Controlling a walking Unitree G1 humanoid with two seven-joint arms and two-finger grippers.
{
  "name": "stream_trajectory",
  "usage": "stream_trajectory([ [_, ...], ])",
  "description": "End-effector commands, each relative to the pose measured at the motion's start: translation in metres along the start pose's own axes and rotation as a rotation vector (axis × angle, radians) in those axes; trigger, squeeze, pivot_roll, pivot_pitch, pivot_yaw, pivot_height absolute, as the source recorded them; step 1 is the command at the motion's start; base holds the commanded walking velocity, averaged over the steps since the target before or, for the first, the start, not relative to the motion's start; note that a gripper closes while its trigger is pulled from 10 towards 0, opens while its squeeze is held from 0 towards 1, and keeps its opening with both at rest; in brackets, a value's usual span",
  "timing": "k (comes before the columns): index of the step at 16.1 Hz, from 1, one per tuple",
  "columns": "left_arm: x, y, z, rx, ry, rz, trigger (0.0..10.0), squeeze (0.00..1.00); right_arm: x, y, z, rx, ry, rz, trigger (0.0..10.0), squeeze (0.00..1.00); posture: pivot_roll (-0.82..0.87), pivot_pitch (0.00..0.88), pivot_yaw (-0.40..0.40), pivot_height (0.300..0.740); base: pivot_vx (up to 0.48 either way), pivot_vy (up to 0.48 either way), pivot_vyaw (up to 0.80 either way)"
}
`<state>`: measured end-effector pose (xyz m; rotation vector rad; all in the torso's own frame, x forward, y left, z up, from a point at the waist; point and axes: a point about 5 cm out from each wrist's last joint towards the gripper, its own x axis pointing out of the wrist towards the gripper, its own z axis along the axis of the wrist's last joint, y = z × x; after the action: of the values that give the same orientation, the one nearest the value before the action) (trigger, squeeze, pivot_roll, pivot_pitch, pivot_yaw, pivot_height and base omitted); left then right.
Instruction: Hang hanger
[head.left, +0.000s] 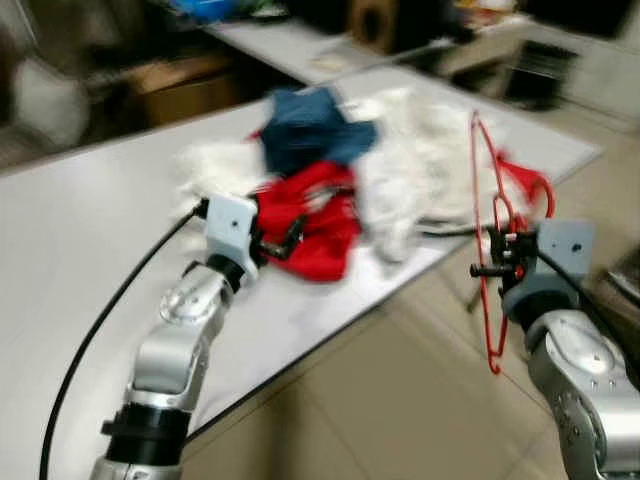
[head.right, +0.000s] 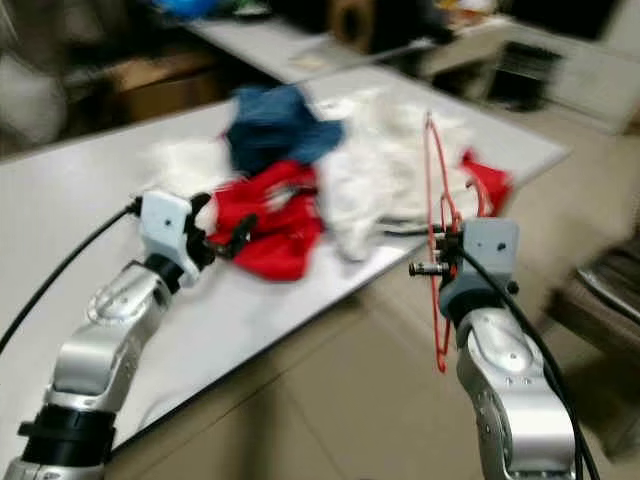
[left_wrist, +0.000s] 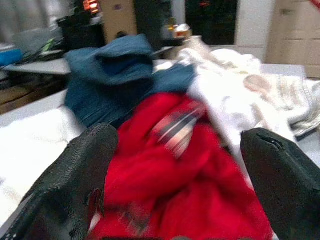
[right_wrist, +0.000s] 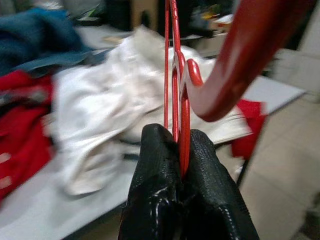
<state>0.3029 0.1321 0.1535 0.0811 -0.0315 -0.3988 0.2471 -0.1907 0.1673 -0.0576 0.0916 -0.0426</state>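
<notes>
White surface (head.left: 70, 230) carries a heap of clothes. Off its near right edge, the red hanger (head.left: 487, 250) hangs upright, pinched in the closed right hand (right_wrist: 181, 165). To the left, the left hand (head.left: 285, 238) is open just before the red garment (head.left: 315, 225), with blue cloth (head.left: 310, 125) and white cloth (head.left: 420, 160) behind.

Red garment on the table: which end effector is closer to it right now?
Left. The left end effector is open right at the red garment, fingers straddling it. The right end effector is off the table edge, shut on the red hanger.
</notes>
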Motion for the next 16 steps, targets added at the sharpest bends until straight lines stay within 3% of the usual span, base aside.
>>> stream_trajectory([
  [1, 0.008, -0.003, 0.008, 0.009, -0.03, 0.002, 10.0, 0.24, -0.001, -0.007, 0.002, -0.021, -0.013, -0.024, 10.0, 0.0, -0.19, 0.0, 0.01, 0.74, 0.289, 0.0, -0.41],
  [10, 0.012, 0.009, 0.025, 0.022, -0.127, 0.117, 10.0, 0.24, -0.003, -0.003, 0.005, -0.04, -0.038, 0.031, 10.0, 0.0, -0.2, 0.0, 0.02, 0.74, 0.294, 0.0, 0.0],
  [16, 0.014, 0.005, 0.023, 0.009, -0.118, 0.096, 10.0, 0.24, -0.003, -0.002, 0.005, -0.046, -0.037, 0.037, 10.0, 0.0, -0.2, 0.0, 0.019, 0.74, 0.296, 0.0, 0.0],
])
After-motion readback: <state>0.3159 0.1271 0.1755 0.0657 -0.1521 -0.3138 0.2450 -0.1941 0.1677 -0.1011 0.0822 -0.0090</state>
